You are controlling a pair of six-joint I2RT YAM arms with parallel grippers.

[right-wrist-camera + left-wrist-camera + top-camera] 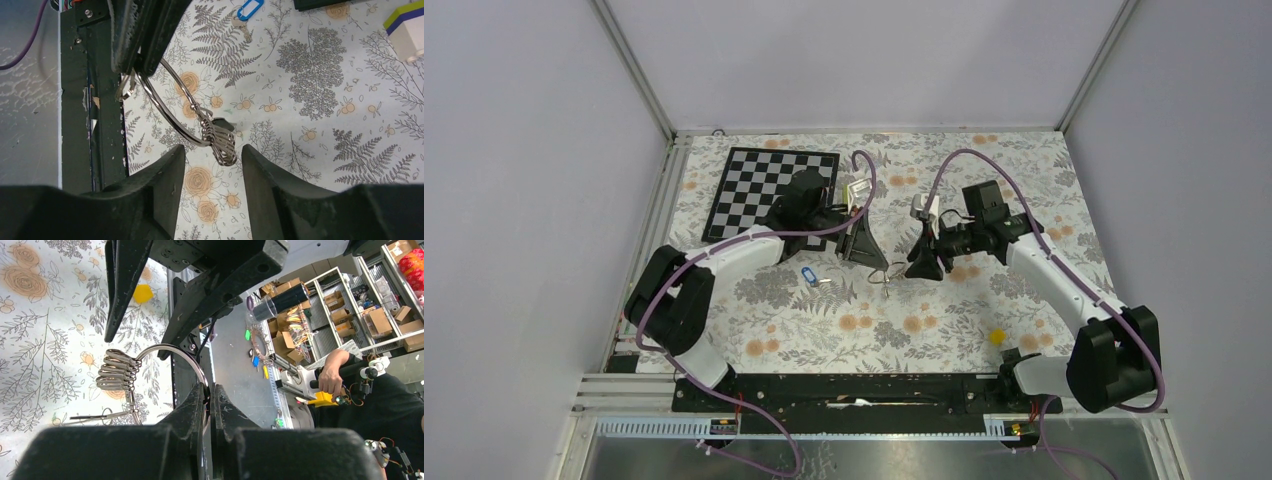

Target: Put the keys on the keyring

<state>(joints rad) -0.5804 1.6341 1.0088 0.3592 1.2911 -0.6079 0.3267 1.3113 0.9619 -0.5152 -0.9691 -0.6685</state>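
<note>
My left gripper (209,388) is shut on the wire of the keyring (170,348) and holds it well above the flowered cloth. The ring's fan of small metal pieces (117,372) hangs at its far side. My right gripper (212,152) is open, and the fan (221,143) sits between its fingertips without touching them. In the top view the two grippers, left (865,254) and right (921,267), face each other over the ring (886,275). The blue-tagged key (809,277) lies on the cloth to the left, and shows in the right wrist view (247,11). The black-headed key is not clearly visible.
A chessboard (774,190) lies at the back left. A small yellow block (996,337) lies at the front right and shows in the left wrist view (142,292). A white block with a yellow and blue top (407,25) stands near the board.
</note>
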